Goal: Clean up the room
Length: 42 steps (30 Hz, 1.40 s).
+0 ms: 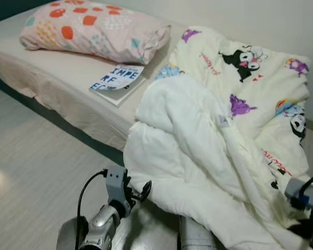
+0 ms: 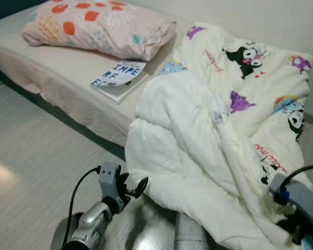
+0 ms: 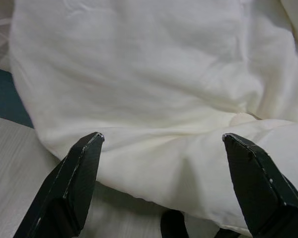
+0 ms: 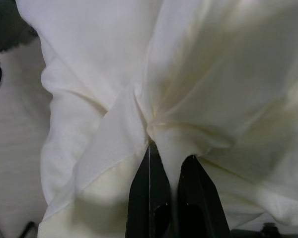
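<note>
My right pincer (image 4: 170,163) is clamped on a gathered fold of the duvet (image 1: 198,151); in its wrist view the two black fingers (image 4: 149,198) sit nearly together with white cloth bunched between them. In the head views that arm sits at the duvet's lower right edge, partly behind the fabric.

My left pincer (image 3: 161,144) stands wide open, its fingers (image 3: 69,188) spread apart, aimed at the duvet's hanging white underside and just short of it; I cannot tell whether the tips touch the cloth. In the left eye view the left pincer (image 1: 138,191) is near the duvet's lower left corner, above the floor (image 1: 36,172).

The duvet lies crumpled, half on the bed (image 1: 57,78) and half spilling over the bed's edge toward the floor. Its white lining is folded over; the cartoon-printed face shows on the far side of the duvet, toward the wall (image 1: 250,21).

Just beside the duvet's upper left edge a book (image 1: 117,80) lies flat on the sheet. A pink patterned pillow (image 1: 94,28) rests beyond the book, its near edge overlapping the book's far end.
</note>
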{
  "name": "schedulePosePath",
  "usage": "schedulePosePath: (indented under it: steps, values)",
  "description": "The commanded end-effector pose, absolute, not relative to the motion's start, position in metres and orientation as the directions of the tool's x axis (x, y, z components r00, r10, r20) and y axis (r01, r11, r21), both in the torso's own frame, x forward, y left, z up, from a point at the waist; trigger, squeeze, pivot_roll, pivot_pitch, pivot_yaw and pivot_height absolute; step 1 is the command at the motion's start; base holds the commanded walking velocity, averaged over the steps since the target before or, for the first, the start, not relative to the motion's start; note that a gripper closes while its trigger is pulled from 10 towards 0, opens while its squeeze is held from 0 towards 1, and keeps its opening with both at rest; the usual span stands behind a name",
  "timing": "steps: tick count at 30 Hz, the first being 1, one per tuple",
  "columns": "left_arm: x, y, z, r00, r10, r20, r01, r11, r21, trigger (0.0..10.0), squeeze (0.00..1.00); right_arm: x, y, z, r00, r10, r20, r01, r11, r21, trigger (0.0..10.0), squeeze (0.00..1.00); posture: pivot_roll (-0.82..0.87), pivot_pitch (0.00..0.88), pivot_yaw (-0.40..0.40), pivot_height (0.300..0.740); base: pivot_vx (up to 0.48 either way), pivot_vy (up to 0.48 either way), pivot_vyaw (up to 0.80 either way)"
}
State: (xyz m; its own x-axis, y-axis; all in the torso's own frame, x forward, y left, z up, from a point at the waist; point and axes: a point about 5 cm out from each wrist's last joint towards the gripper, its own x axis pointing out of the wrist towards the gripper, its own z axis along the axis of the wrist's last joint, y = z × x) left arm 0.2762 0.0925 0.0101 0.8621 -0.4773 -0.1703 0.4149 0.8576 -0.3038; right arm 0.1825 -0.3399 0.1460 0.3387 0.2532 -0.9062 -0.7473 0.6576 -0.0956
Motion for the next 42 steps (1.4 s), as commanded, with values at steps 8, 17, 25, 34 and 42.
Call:
schedulePosePath:
  steps: [8, 17, 25, 34, 42]
  values:
    - [0.27, 0.093, 0.002, 0.858, -0.474, -0.201, 0.401, 0.86, -0.317, 10.0, 0.0, 0.16, -0.327, 0.117, 0.245, 0.303, -0.921, -0.794, 0.608, -0.011, 10.0, 1.0, -0.24, 0.213, -0.034, 0.429, 0.0, 0.0, 0.0]
    - [0.271, 0.091, 0.003, 0.865, -0.462, -0.196, 0.389, 0.864, -0.321, 10.0, 0.0, 0.155, -0.285, 0.155, 0.166, 0.709, -0.685, -0.831, 0.475, 0.29, 10.0, 1.0, -0.24, 0.207, -0.049, 0.429, 0.0, 0.0, 0.0]
    - [0.27, 0.092, 0.002, 0.868, -0.457, -0.194, 0.383, 0.865, -0.323, 10.0, 0.0, 0.154, -0.269, 0.183, 0.104, 0.825, -0.555, -0.874, 0.342, 0.345, 10.0, 1.0, -0.23, 0.203, -0.054, 0.429, 0.0, 0.0, 0.0]
    - [0.271, 0.094, 0.003, 0.869, -0.455, -0.195, 0.382, 0.867, -0.319, 10.0, 0.0, 0.222, -0.284, 0.205, 0.609, 0.718, -0.337, -0.726, 0.676, 0.129, 10.0, 1.0, -0.23, 0.212, -0.042, 0.429, 0.0, 0.0, 0.0]
    - [0.27, 0.104, 0.002, 0.875, -0.443, -0.196, 0.377, 0.876, -0.3, 10.0, 0.0, 0.285, -0.291, 0.209, 0.89, 0.447, -0.086, -0.432, 0.89, 0.148, 10.0, 1.0, -0.19, 0.231, -0.014, 0.429, 0.0, 0.0, 0.0]
